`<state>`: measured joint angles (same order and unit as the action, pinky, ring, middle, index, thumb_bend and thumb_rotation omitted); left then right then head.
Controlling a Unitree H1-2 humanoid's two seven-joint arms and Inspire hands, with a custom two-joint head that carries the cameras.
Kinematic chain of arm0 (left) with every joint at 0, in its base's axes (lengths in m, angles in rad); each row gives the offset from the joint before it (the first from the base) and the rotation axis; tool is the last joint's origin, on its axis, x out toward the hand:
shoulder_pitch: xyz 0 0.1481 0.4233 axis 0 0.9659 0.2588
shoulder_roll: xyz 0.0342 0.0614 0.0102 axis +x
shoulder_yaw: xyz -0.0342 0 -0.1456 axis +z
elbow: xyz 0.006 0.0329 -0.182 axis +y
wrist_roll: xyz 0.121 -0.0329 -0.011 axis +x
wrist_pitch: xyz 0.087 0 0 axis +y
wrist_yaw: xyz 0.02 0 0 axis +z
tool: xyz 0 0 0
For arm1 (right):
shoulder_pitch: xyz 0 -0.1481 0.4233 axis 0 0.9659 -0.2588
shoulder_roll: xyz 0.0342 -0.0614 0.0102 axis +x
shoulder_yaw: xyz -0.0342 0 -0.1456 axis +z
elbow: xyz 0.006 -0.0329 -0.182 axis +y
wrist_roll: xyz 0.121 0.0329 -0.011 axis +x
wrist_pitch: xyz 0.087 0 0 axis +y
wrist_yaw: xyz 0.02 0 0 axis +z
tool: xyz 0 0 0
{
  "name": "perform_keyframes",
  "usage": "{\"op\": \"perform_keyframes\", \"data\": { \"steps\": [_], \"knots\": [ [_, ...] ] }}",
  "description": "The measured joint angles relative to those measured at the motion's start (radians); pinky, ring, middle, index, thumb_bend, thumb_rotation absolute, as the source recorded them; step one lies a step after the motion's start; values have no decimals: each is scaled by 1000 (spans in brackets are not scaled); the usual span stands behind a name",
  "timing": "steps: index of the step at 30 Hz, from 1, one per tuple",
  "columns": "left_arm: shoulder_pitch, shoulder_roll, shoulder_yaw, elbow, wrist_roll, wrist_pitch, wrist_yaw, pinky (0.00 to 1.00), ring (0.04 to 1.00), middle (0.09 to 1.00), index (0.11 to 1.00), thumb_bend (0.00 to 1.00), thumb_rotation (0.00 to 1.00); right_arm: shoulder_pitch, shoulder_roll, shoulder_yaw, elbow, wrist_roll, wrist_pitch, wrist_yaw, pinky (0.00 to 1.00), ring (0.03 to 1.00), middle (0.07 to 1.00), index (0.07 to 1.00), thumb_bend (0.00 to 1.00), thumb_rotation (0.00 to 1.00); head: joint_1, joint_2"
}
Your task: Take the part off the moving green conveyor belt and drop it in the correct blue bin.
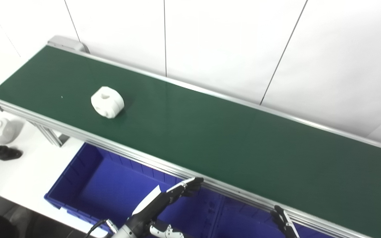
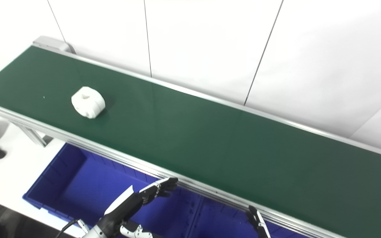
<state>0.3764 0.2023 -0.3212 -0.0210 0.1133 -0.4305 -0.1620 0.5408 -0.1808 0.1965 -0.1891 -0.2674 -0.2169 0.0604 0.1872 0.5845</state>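
Note:
A white rounded part (image 1: 107,101) with a hole in its top lies on the green conveyor belt (image 1: 210,132) toward its left end. My left hand (image 1: 174,193) is open and empty, held over the blue bin (image 1: 78,178) just below the belt's near rail, far right of the part. My right hand (image 1: 283,220) shows only as dark fingertips at the bottom edge, near the rail, holding nothing that I can see.
A second blue bin (image 1: 240,221) adjoins the first on its right, under the belt's rail. On the white table at left lie a white part (image 1: 1,129) and a black part (image 1: 6,153). A white panelled wall stands behind the belt.

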Motion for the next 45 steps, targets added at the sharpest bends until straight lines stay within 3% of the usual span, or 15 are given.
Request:
{"op": "perform_keyframes", "data": {
  "steps": [6,14,20,24,27,35,39,45],
  "knots": [
    [2,17,1,-38,-8,0,26,818,877,908,895,901,400,-8,6,1,15,-29,0,-5,881,883,889,933,754,208,-34,-12],
    [-26,21,60,-144,-68,-2,25,876,899,910,908,947,385,-29,11,4,44,-37,-3,-20,805,845,873,911,776,228,-150,17],
    [-135,33,144,-211,-57,4,19,949,958,968,971,804,357,-37,16,8,45,-18,-15,-20,778,833,867,906,808,232,-176,35],
    [-209,87,205,-249,19,55,-1,931,966,975,984,734,355,-41,23,15,45,-15,-15,-19,801,843,870,907,825,250,-170,43],
    [-251,118,249,-244,54,103,-9,905,952,969,983,739,356,-44,28,22,45,-16,-15,-18,810,845,869,908,830,254,-167,46],
    [-361,174,314,-159,163,142,-12,924,950,966,974,707,323,-53,46,33,46,-21,-20,-25,819,845,858,900,825,266,-160,48],
    [-408,193,322,-129,193,175,-18,922,958,978,982,690,252,-53,47,34,52,-19,-46,-29,826,842,854,897,822,259,-155,46],
    [-476,254,320,-6,303,214,-22,850,937,972,979,770,187,-56,46,35,72,-15,-81,-29,810,842,854,897,817,279,-143,35]
  ]
}}
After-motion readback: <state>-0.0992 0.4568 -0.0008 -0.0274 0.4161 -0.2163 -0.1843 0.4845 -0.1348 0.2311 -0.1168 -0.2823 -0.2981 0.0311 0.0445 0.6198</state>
